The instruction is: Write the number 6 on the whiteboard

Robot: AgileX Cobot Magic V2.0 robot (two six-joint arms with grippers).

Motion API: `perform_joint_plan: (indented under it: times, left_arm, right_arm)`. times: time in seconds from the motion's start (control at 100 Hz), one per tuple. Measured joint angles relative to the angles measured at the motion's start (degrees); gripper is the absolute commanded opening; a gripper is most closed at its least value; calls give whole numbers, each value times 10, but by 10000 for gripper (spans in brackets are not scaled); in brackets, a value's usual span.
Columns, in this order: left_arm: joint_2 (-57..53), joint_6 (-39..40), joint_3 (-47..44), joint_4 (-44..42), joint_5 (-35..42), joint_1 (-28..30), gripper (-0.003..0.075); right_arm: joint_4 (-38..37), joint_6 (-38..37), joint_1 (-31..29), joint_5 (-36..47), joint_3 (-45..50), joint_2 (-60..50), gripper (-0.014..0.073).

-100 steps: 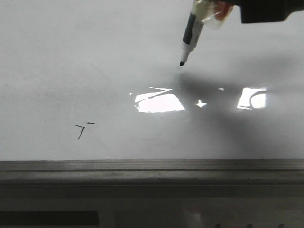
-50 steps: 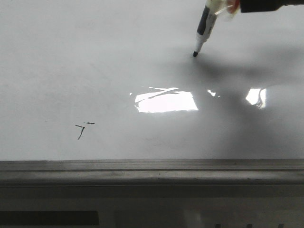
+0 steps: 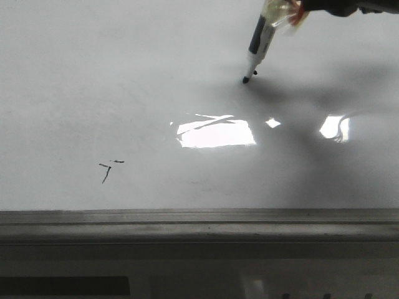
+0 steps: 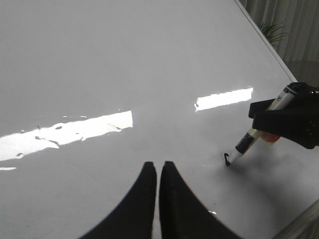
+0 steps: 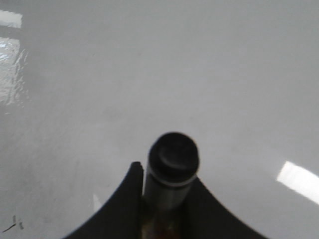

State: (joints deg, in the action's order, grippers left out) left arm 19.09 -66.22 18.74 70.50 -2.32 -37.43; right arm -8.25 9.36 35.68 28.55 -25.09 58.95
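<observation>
Marker clamped in right gripper, tip on whiteboard w/ tiny hook of the 6 started, left gripper closed, empty.

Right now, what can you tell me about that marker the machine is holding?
The marker is a slim pen with a dark barrel, a white neck and a black tip. It leans tilted, tip down on the whiteboard, beside a short hooked stroke of fresh ink. The right gripper clamps its upper end between dark fingers; something clear and orange-red sits at the grip.
</observation>
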Motion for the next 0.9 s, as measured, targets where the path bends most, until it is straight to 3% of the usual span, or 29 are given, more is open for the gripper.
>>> perform_joint_plan:
  times: [0.26, 0.49, 0.69, 0.9]
  left_arm:
    - [0, 0, 0, 0, 0, 0, -20]
    - [0, 0, 0, 0, 0, 0, -20]
    - [0, 0, 0, 0, 0, 0, -20]
    - [0, 0, 0, 0, 0, 0, -20]
  right_arm:
    - [0, -10, 66, -102, 0, 1, -64]
    - [9, -6, 62, -163, -1, -32, -64]
    - [10, 9, 29, -163, -1, -56, -64]
    - [10, 16, 40, -116, -1, -33, -64]
